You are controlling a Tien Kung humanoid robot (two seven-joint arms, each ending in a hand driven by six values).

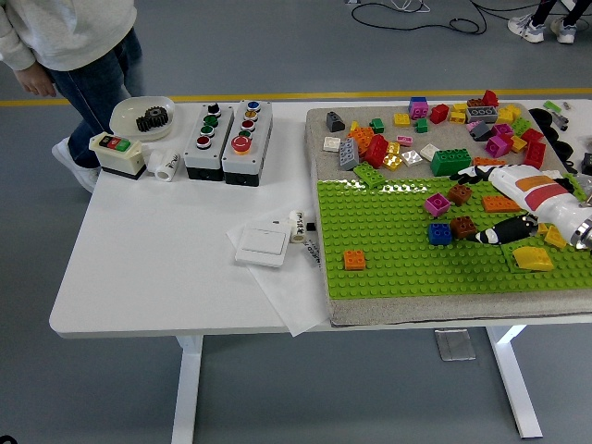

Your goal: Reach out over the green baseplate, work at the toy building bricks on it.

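— Nearest on the worktop (139,277)?
— Green baseplate (398,268) at right, orange brick (354,260) near its left edge.
— Right hand (504,231)?
— Reaching in from right, fingers slightly curled beside brown brick (463,226), gripping nothing.
— Farther?
— Loose brick pile (444,134).

Single head view, mounted high on the robot's side, facing forward and down. The white table (166,277) fills most of the frame; its near edge runs across the lower part, with legs and grey floor below it. Its far edge sits high in the frame, more floor and a yellow line behind. Medium distance: the table's left end is in view, the right end is cut off. The green baseplate (398,250) sits right of centre, cropped at the right edge. No second view.
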